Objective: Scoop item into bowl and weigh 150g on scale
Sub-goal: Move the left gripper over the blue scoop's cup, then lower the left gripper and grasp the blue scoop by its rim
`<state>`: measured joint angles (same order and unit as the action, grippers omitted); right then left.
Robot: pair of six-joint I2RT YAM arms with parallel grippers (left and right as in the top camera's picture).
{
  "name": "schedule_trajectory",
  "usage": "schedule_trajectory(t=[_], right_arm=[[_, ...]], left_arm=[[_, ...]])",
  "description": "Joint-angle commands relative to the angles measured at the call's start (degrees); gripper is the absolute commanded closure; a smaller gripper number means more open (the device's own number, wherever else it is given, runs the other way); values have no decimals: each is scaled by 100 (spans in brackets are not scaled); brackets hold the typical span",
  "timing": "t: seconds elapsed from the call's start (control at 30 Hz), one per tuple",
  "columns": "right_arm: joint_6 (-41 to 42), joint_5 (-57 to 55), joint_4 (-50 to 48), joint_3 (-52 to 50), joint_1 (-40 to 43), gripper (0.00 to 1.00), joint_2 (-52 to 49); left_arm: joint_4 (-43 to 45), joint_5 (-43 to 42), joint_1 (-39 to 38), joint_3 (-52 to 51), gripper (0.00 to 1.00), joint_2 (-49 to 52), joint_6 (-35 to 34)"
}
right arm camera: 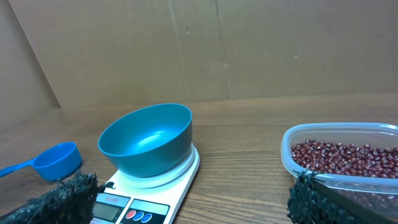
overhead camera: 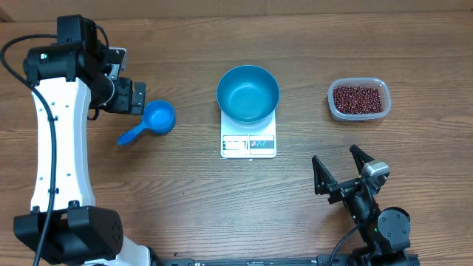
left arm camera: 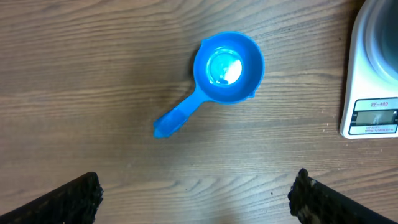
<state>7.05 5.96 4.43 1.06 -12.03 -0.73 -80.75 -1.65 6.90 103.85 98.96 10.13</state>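
A blue scoop lies on the wooden table, clear tub well apart.

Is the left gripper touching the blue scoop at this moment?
Apart. In the left wrist view, the left gripper shows open fingers at the bottom edge, and bare wood lies between them and the blue scoop.

A wooden table carries a scoop, scale and tub.
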Motion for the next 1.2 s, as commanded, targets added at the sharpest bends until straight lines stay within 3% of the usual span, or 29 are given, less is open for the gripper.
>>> schedule_trajectory(t=[0.0, 0.27, 0.5, 0.87, 1.17], right_arm=[[24, -35, -28, -61, 17, 0, 57], [24, -35, -28, -61, 17, 0, 57], [26, -37, -28, -61, 17, 0, 57], [24, -37, -28, -61, 17, 0, 57], [24, -35, -28, -61, 17, 0, 57]], left_arm=[[195, -195, 33, -319, 0, 33, 256], [1377, 573, 33, -1648, 0, 31, 195], [2247, 546, 31, -2306, 0, 33, 1073], [2883, 459, 33, -2767, 1, 50, 2251], [2850, 101, 33, -2931, 1, 111, 2872]])
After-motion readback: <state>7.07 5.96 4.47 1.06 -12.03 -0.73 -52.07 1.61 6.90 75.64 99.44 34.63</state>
